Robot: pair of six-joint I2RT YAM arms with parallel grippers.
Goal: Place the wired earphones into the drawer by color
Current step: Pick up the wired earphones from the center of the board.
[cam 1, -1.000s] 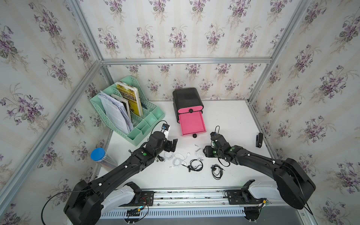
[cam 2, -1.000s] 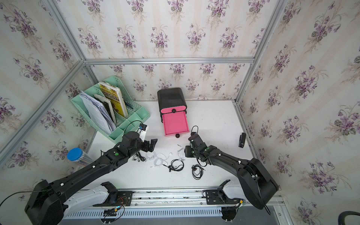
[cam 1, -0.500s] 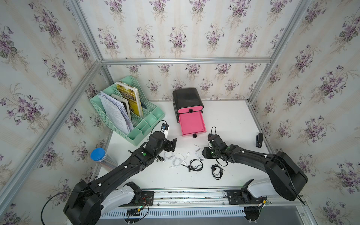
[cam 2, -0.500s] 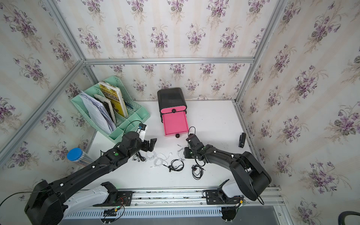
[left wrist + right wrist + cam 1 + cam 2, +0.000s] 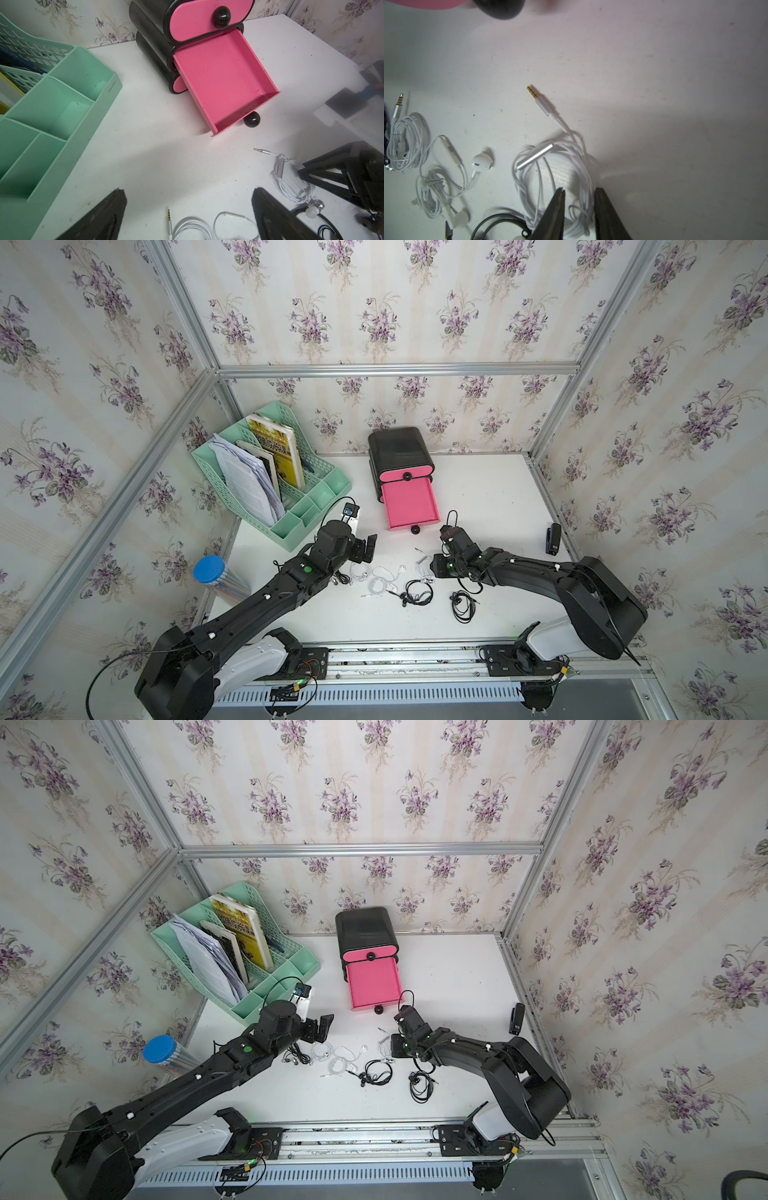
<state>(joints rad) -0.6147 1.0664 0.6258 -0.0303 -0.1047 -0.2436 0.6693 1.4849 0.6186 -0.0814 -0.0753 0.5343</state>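
Right wrist view: I was grasping a white coiled-cable earphone.
Right gripper straddled it, pinch unclear; left gripper gaped. Next needed: lift to pink plastic drawer, twelve o'clock.

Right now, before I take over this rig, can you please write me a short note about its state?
Left tool: open, empty, above the table.
Right tool: jaws narrowly apart astride a white earphone coil, not clamped.
Pink drawer: pulled out, empty.
Other white earphones and black earphones: loose on the table.
Done: nothing stowed.
To do: every set, sorted by color.
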